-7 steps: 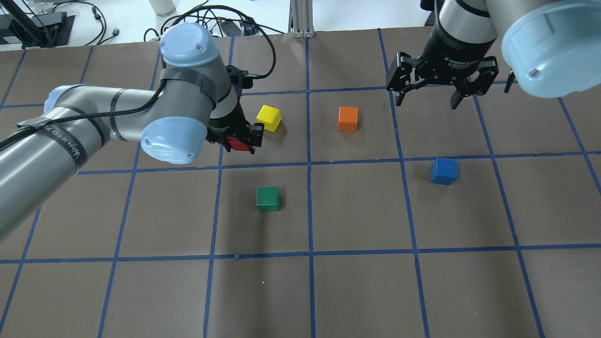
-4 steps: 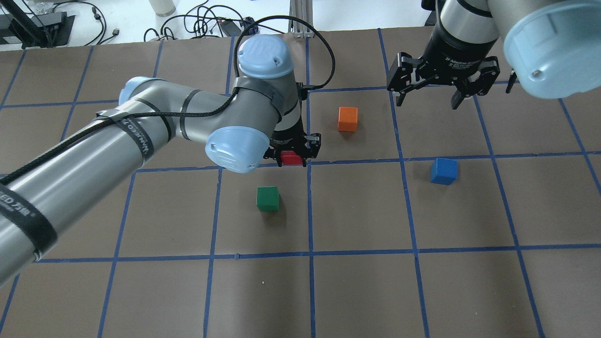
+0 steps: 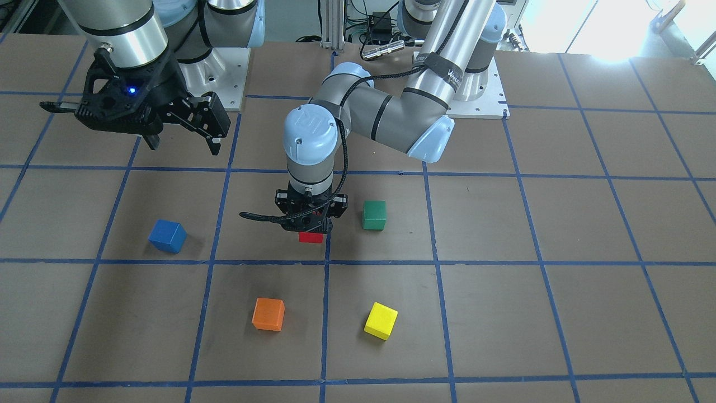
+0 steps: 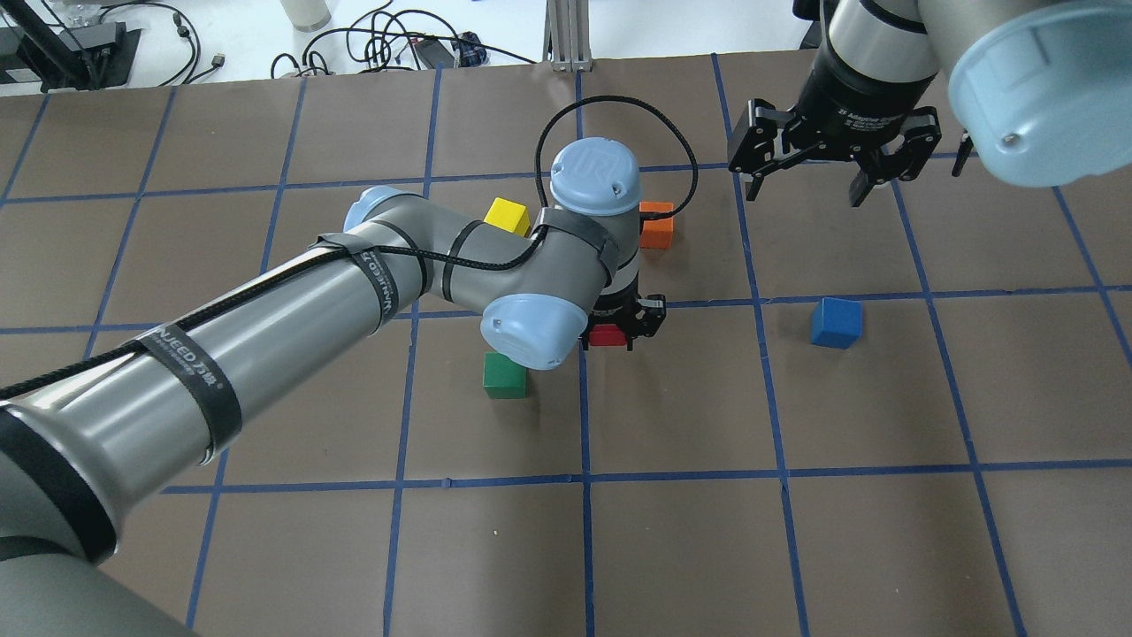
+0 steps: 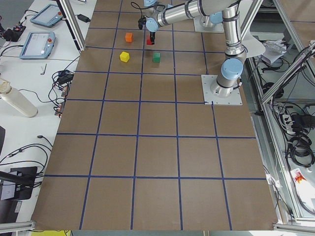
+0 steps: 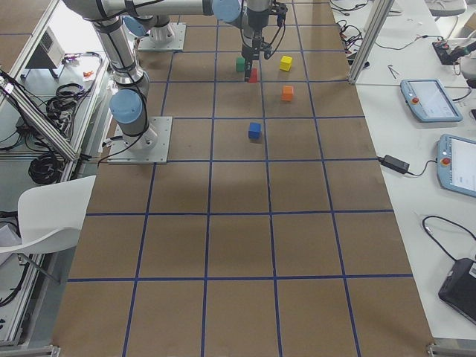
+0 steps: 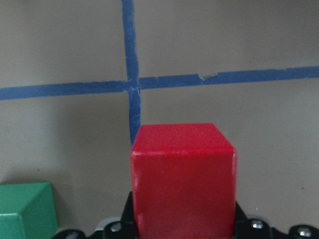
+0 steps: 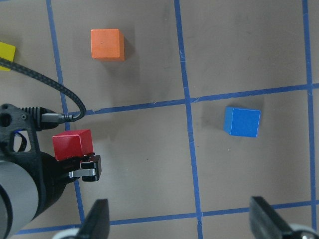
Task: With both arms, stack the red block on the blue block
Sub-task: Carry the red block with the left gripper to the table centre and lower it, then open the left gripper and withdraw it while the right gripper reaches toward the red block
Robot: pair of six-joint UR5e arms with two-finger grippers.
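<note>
red block [image 3: 310, 237], a small bright-red matte cube, clamped in the left gripper; blue block off to the robot's right

from across the table, the black two-finger left gripper [image 3: 311, 228] points straight down near the middle of the brown paper-covered table [image 3: 559, 224]. its fingers are closed on the red block, which looks lifted just clear of the surface. the blue block [image 3: 166, 235], a small matte blue cube, sits on the table toward the robot's right, well apart from the red one and about level with it. a green cube [image 3: 373, 215] is near on the other side. an orange cube [image 3: 268, 314] and a yellow cube [image 3: 381, 321] lie farther out. the black right gripper [image 3: 184, 146] hangs high, fingers spread wide, holding nothing.

from overhead the line-up reads the same, with bare table between the red block and the blue block.

the two end views show the cubes too small to add anything.

the left wrist view has the red block filling the lower middle, gripped from both sides, over a crossing of blue tape [image 7: 128, 59].

the right wrist view looks down on both blocks. the blue one is turned slightly against the tape lines.

to my eye the coming move turns on that sideways gap. the blue block lies to the robot's right of the carried cube, with no other cube in between. the right gripper is nearer to it but empty, so the red block is about to be set down and let go near where it is. a cube has no long axis, so only the blue one's slight twist matters for squaring up.
</note>
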